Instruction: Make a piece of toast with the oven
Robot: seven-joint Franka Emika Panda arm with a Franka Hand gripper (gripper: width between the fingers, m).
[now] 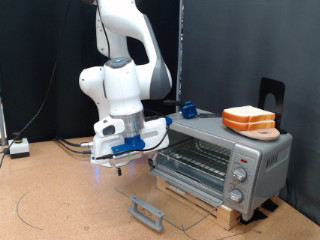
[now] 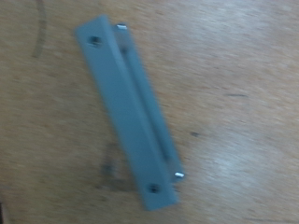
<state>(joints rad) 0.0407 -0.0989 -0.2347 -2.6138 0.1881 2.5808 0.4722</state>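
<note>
The silver toaster oven [image 1: 225, 160] stands on a wooden base at the exterior view's right. Its glass door hangs open and lies flat, with the grey bar handle [image 1: 147, 210] at the front, and the wire rack [image 1: 195, 160] shows inside. Two bread slices [image 1: 248, 117] lie stacked on a round wooden board [image 1: 263, 132] on the oven's top. My gripper [image 1: 122, 160] hovers to the left of the oven opening, above the open door and apart from it. The wrist view shows the grey bar handle [image 2: 129, 107] below, but no fingers.
A small blue block [image 1: 187, 108] sits on the oven's top at its back left. A black stand [image 1: 272, 95] rises behind the toast. Cables and a white box [image 1: 18, 148] lie on the wooden table [image 1: 60, 200] at the exterior view's left.
</note>
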